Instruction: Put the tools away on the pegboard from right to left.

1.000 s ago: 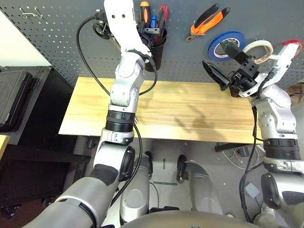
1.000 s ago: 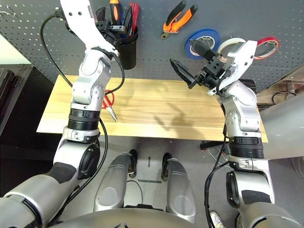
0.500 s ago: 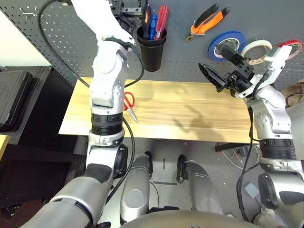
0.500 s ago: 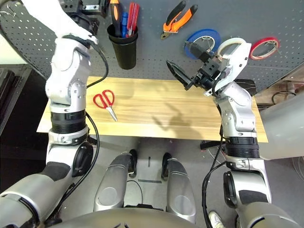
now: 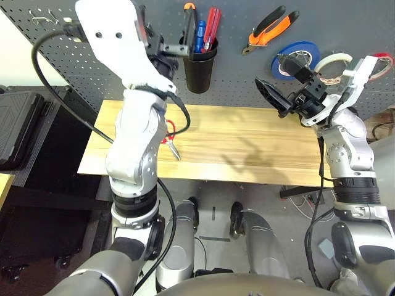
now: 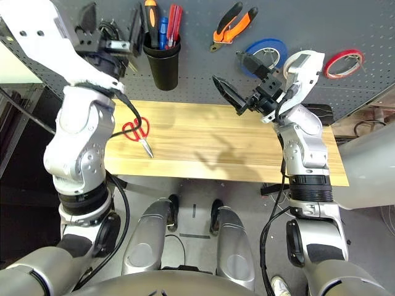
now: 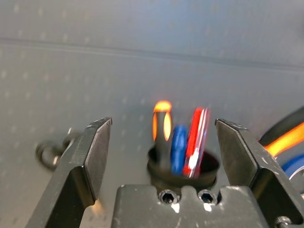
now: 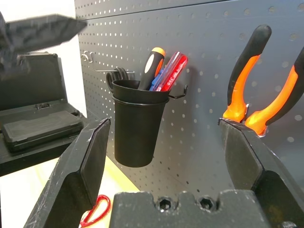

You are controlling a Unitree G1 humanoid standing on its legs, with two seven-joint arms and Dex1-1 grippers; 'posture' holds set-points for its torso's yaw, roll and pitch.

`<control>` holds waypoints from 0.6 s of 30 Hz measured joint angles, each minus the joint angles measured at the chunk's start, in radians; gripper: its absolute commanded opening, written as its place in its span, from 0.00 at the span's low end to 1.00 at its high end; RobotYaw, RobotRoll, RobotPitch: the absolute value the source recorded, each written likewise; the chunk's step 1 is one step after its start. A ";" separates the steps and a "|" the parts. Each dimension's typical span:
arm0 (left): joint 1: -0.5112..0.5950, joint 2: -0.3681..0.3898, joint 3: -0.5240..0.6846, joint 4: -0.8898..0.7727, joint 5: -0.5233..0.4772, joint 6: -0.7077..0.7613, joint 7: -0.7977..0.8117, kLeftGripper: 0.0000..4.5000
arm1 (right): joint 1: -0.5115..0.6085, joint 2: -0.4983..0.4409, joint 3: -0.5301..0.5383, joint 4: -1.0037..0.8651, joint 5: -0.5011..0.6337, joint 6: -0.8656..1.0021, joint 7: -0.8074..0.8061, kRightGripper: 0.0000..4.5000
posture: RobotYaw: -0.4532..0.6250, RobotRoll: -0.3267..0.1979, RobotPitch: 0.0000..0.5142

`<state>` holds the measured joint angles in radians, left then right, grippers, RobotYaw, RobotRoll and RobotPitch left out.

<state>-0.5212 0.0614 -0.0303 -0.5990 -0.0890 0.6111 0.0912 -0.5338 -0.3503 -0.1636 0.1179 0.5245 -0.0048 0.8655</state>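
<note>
Count: three tape rolls on the pegboard [image 6: 203,68]: one blue [image 6: 266,52], one cream-white [image 5: 336,65], one red [image 6: 343,62]. One pair of pliers [image 6: 231,23]. One black cup [image 6: 162,60] holding three screwdrivers. One pair of red-handled scissors [image 6: 137,132] on the tabletop [image 6: 203,142].

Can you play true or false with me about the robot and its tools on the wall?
1. The red-handled scissors lie on the wooden table. True.
2. The orange-and-black-handled pliers lie on the table. False: they hang on the pegboard.
3. The screwdriver with orange-and-black handle stands in the black cup. True.
4. The right gripper is holding the blue tape roll. False: its fingers are spread open and hold nothing; the roll hangs on the board.
5. The left gripper is squeezed shut. False: its fingers stand open, with nothing between them.
</note>
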 measured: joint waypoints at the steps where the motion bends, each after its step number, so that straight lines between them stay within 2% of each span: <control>1: 0.023 0.000 -0.005 -0.010 0.008 0.000 0.000 0.99 | 0.000 -0.002 0.000 0.000 0.003 0.003 0.000 1.00 | 0.60 0.62 0.47; 12: 0.260 0.007 -0.051 -0.009 0.078 -0.084 -0.007 0.99 | -0.004 -0.012 0.005 -0.014 0.010 0.035 0.002 1.00 | 0.60 0.62 0.47; 18: 0.333 0.004 -0.058 0.083 0.115 -0.135 -0.003 0.99 | 0.086 -0.049 0.103 -0.053 -0.080 0.082 0.005 1.00 | 0.61 0.62 0.48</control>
<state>-0.1881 0.0651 -0.0886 -0.5155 0.0256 0.4757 0.0885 -0.4482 -0.3994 -0.0608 0.0649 0.4443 0.0775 0.8710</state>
